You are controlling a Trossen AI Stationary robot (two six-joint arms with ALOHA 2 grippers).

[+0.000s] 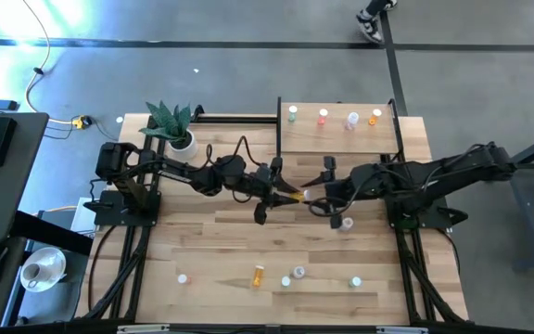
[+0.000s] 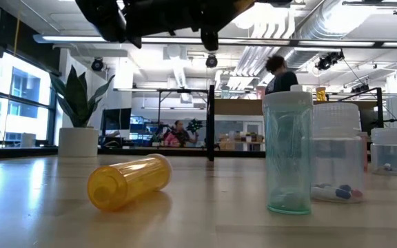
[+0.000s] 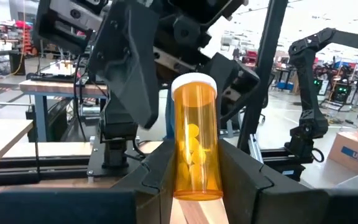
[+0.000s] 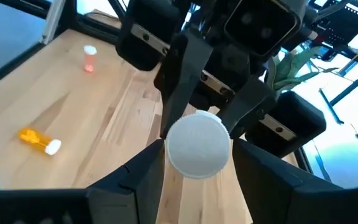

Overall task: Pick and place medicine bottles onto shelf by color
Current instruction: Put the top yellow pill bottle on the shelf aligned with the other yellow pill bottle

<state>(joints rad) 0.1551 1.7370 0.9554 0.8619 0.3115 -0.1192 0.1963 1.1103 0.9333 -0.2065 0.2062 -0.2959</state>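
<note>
1. From above I see both arms meeting over the middle of the planked table (image 1: 202, 223), just in front of the shelf (image 1: 336, 139).
2. My left gripper (image 3: 194, 177) has its jaws drawn narrow, clamped on an orange bottle (image 3: 195, 140) with a white cap, held about level between the fingers; pale pills show inside it.
3. My right gripper (image 4: 194, 165) faces the left one, its jaws spread to either side of the same bottle's white cap (image 4: 197, 144); I cannot tell whether the fingers touch it.
4. Four bottles stand in a row on the shelf: green (image 1: 293, 114), red (image 1: 323, 116), clear (image 1: 352, 120) and orange (image 1: 375, 117).
5. On the table's near side another orange bottle (image 1: 258, 276) lies on its side, with a few more small bottles (image 1: 298, 273) standing around it.
6. A potted plant (image 1: 176, 127) stands at the table's far left corner.
</note>
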